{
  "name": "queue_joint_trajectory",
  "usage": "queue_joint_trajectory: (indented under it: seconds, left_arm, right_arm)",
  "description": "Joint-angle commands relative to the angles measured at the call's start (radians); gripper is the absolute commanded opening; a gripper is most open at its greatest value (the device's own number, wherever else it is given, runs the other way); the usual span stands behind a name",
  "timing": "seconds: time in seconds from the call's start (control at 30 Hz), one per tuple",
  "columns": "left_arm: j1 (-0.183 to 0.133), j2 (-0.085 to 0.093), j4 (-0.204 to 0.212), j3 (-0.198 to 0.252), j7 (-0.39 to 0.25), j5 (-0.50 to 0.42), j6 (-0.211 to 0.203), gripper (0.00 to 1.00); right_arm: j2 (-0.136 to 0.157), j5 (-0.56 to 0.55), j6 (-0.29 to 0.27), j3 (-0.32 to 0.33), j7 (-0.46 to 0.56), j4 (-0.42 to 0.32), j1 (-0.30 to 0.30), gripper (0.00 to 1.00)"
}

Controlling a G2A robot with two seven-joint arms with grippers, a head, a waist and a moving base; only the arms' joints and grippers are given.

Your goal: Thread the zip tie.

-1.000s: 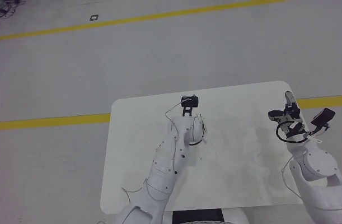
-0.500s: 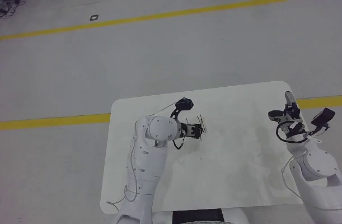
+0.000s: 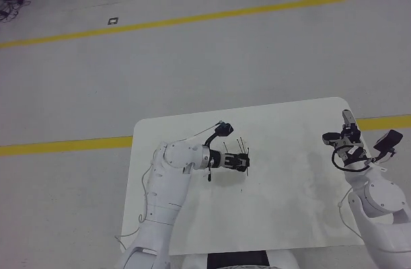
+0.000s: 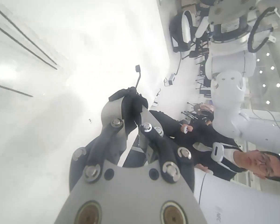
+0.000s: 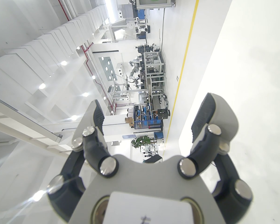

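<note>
My left gripper (image 3: 245,161) lies low over the middle of the white table (image 3: 292,202), pointing right. In the left wrist view this gripper (image 4: 133,96) is shut on a thin black zip tie (image 4: 138,76); its short end with the square head sticks out past the fingertips. Up to three loose black zip ties (image 4: 25,50) lie on the table beyond it, seen in the top view as thin strokes (image 3: 239,143) just behind the gripper. My right gripper (image 3: 350,131) is held up at the table's right edge, and its fingers (image 5: 204,114) stand open with nothing between them.
The table's right rim runs under the right arm (image 3: 377,191). A person (image 4: 224,157) stands off the table behind the left arm. A yellow floor line (image 3: 57,146) passes left of the table.
The left arm has swung its elbow out to the left and turned the gripper from pointing down to pointing right, moving it nearer and rightward. The right arm has kept still.
</note>
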Motion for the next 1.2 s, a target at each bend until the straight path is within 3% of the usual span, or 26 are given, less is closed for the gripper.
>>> queue_joint_trajectory:
  seconds: [0.0,0.33,0.4,0.5,0.57,0.7,0.87,1.07,1.17]
  left_arm:
    - [0.001,-0.001,-0.003,-0.001,0.0,0.006,0.003,0.0]
    - [0.007,0.001,0.002,0.001,0.022,-0.006,0.002,0.0]
    - [0.01,0.012,0.013,-0.011,0.023,-0.026,-0.016,0.0]
    - [0.013,0.03,0.033,-0.026,0.0,-0.129,-0.031,0.0]
    - [0.015,0.047,0.036,-0.008,0.0,-0.192,-0.031,0.0]
    - [0.011,0.101,0.046,0.048,0.0,-0.322,-0.031,0.0]
    - [-0.013,0.186,0.058,0.154,0.0,-0.489,-0.031,0.0]
    - [-0.051,0.289,0.04,0.285,0.0,-0.657,-0.031,0.0]
    - [-0.072,0.331,0.026,0.341,0.0,-0.702,-0.031,0.0]
  right_arm:
    - [0.0,0.0,0.0,0.0,0.0,0.0,0.0,1.0]
    - [0.0,0.0,0.0,0.0,0.0,0.0,0.0,1.0]
    - [0.0,0.0,0.0,0.0,0.0,0.0,0.0,1.0]
    - [0.0,0.0,0.0,0.0,0.0,0.0,0.0,1.0]
    - [-0.001,0.009,-0.003,-0.002,0.018,0.0,0.003,1.0]
    - [0.006,0.052,-0.005,0.0,0.244,0.033,0.019,1.0]
    - [0.013,0.093,0.014,-0.028,0.497,0.053,0.044,1.0]
    - [0.025,0.011,-0.015,-0.069,0.747,0.079,0.085,1.0]
    - [0.028,-0.006,-0.041,-0.097,0.841,0.092,0.104,1.0]
